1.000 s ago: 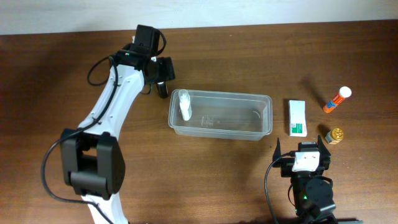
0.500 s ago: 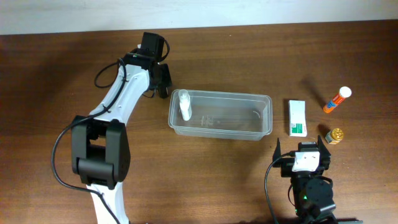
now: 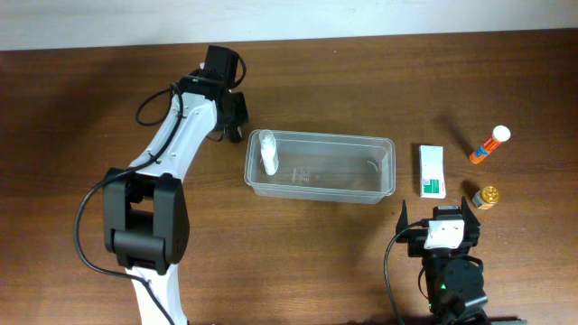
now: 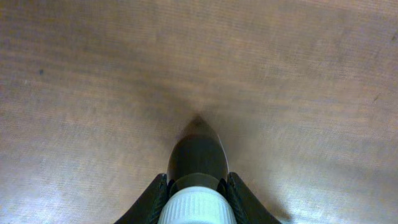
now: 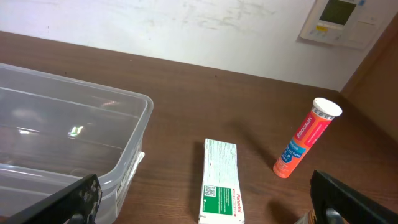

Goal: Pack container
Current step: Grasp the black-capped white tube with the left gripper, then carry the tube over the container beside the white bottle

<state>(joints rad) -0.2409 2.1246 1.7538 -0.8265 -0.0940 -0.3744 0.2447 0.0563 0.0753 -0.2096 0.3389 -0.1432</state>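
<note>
The container (image 3: 321, 167) is a clear shallow tub in the middle of the table, with a small white bottle (image 3: 267, 152) standing at its left end. Just past the tub's far left corner, my left gripper (image 3: 237, 119) is low over the tabletop. In the left wrist view the left gripper (image 4: 197, 186) is shut on a dark bottle (image 4: 198, 152) with a ribbed white cap (image 4: 198, 205), pinched between both fingers. My right gripper (image 3: 438, 219) stands open near the front edge. Nothing lies between the fingers of the right gripper (image 5: 204, 190), which faces the white-and-green box.
A white-and-green box (image 3: 432, 171) (image 5: 221, 180) lies right of the tub. Further right are an upright orange tube with a white cap (image 3: 489, 144) (image 5: 301, 140) and a small gold-capped jar (image 3: 488, 197). Bare wood surrounds the left gripper.
The left arm shifted slightly down, and its jaws closed onto the dark bottle with the white cap. The right arm and the other items stayed still.
</note>
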